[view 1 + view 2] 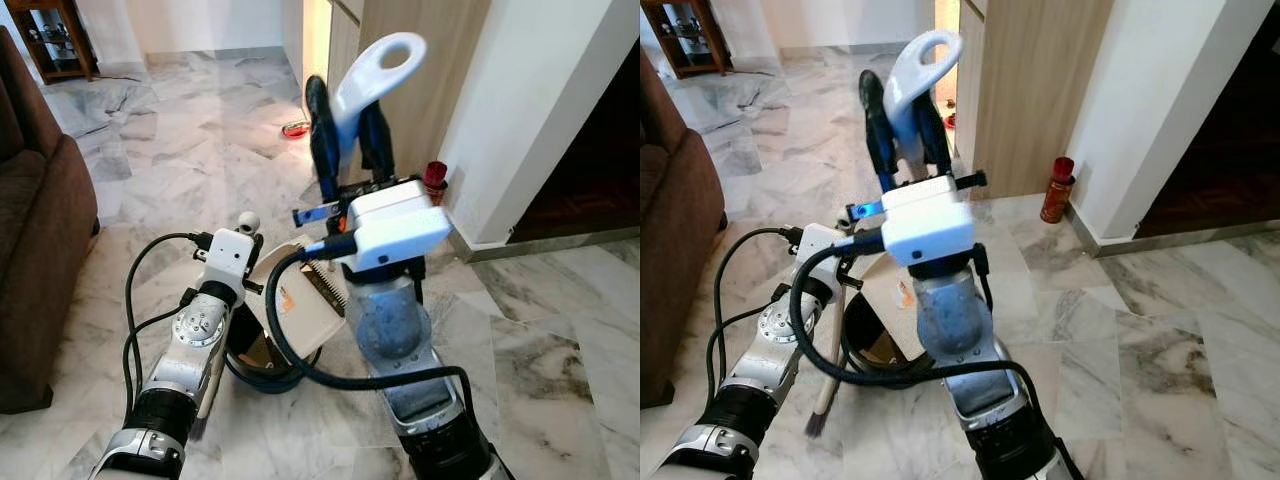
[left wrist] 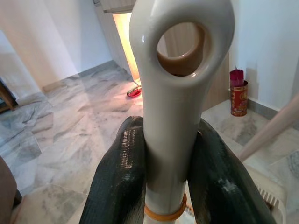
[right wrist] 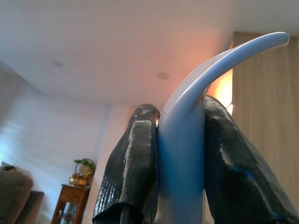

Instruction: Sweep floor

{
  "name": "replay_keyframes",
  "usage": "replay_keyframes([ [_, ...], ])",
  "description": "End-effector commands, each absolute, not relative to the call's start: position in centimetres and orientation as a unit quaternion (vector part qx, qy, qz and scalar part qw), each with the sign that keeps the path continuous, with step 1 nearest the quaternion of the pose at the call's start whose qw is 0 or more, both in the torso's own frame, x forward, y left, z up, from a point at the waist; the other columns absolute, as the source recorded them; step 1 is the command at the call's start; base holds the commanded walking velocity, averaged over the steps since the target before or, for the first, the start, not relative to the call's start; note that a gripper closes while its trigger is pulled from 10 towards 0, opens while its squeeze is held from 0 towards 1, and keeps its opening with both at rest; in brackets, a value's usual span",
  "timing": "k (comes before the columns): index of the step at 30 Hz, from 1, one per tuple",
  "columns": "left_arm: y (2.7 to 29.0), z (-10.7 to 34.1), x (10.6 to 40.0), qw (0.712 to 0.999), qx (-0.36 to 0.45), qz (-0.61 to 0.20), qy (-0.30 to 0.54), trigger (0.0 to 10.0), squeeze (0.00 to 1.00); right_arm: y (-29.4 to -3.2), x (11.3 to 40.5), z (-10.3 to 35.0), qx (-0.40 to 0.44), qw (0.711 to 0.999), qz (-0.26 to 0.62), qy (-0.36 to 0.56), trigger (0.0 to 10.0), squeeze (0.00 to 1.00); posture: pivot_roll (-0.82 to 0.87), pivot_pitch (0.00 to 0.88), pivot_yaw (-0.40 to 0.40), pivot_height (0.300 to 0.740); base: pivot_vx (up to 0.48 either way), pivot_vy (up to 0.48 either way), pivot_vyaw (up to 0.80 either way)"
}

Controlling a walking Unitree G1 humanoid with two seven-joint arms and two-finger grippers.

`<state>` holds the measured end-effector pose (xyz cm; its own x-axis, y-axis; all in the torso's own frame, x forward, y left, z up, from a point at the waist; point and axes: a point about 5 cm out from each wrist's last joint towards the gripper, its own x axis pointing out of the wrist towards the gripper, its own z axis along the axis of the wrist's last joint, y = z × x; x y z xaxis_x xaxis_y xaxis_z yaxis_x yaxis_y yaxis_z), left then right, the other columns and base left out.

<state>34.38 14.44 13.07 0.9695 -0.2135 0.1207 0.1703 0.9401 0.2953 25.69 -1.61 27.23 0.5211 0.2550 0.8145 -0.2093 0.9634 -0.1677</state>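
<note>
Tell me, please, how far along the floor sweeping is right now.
Done: the right tool is shut on the white looped handle, held above the cream dustpan. In hand: in its wrist view, the left tool is likewise pressed on such a handle. Left: apparently emptying the dustpan. The brush hangs just above the marble floor, and swept-up litter is already in the pan.

A lived-in home, by the look of it: polished marble floor, a brown sofa at one side, a glass-fronted wooden display cabinet in the far corner, wood-panelled cupboard beside a white wall.
</note>
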Motion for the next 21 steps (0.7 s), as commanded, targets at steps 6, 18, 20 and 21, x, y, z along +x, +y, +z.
replay_keyframes([
  [6, 14.1, 14.3, 34.4, 0.980, 0.133, -0.101, -0.107, 10.0, 0.00, -2.6, 26.5, 28.0, 0.104, 0.900, 0.086, -0.415, 10.0, 0.00, 0.15, 0.051, -0.045, 0.740, 0.000, 0.000, 0.00],
  [18, 14.4, 14.5, 34.4, 0.980, 0.137, -0.090, -0.111, 10.0, 0.00, -7.1, 29.5, 26.6, 0.161, 0.927, 0.012, -0.338, 10.0, 0.00, 0.15, 0.044, -0.045, 0.740, 0.000, 0.000, 0.00],
  [20, 14.4, 14.5, 34.4, 0.980, 0.137, -0.090, -0.111, 10.0, 0.00, -7.3, 29.6, 26.6, 0.158, 0.928, 0.010, -0.337, 10.0, 0.00, 0.15, 0.044, -0.045, 0.740, 0.000, 0.000, 0.00],
  [21, 14.3, 14.5, 34.4, 0.980, 0.137, -0.091, -0.111, 10.0, 0.00, -8.1, 29.9, 26.5, 0.154, 0.929, 0.002, -0.336, 10.0, 0.00, 0.14, 0.042, -0.043, 0.740, 0.000, 0.000, 0.00],
])
